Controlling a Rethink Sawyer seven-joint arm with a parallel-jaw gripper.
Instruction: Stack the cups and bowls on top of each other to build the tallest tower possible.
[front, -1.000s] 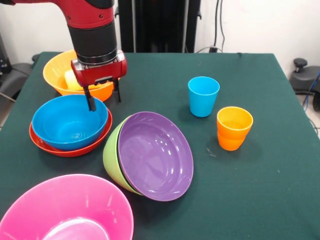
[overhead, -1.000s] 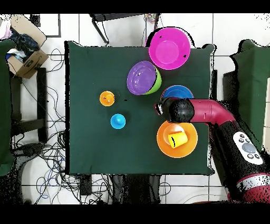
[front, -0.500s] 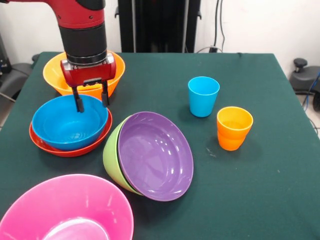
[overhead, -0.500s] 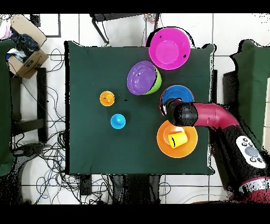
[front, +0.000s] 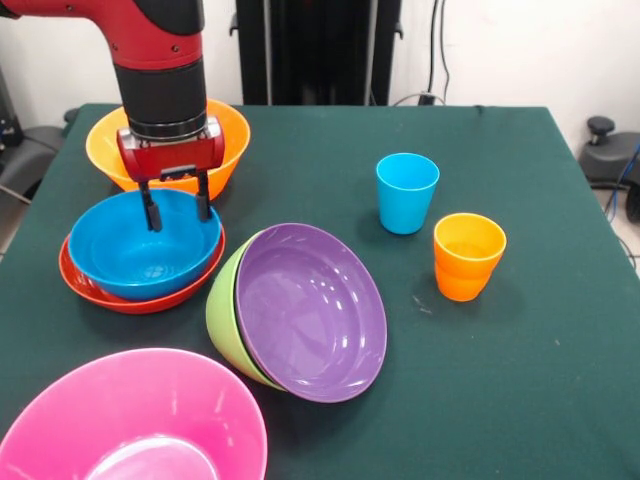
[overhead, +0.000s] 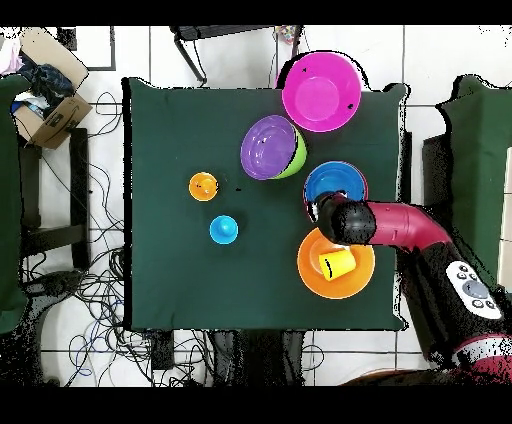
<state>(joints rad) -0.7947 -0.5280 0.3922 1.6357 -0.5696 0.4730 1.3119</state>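
Observation:
My gripper is open, its two fingers hanging down at the far rim of a blue bowl. That bowl sits nested in a red-orange bowl. The big orange bowl stands just behind it and holds a yellow cup, which the arm hides in the front view. A purple bowl lies tilted inside a green bowl. A pink bowl is at the near edge. A blue cup and nested orange cups stand upright to the right.
The green table cloth covers the table. In the overhead view the arm reaches in from the right over the orange bowl and the blue bowl. A cardboard box and cables lie on the floor.
My gripper has moved left in the front view and come down to the blue bowl's far rim. The blue bowl has shifted slightly right in the red-orange bowl.

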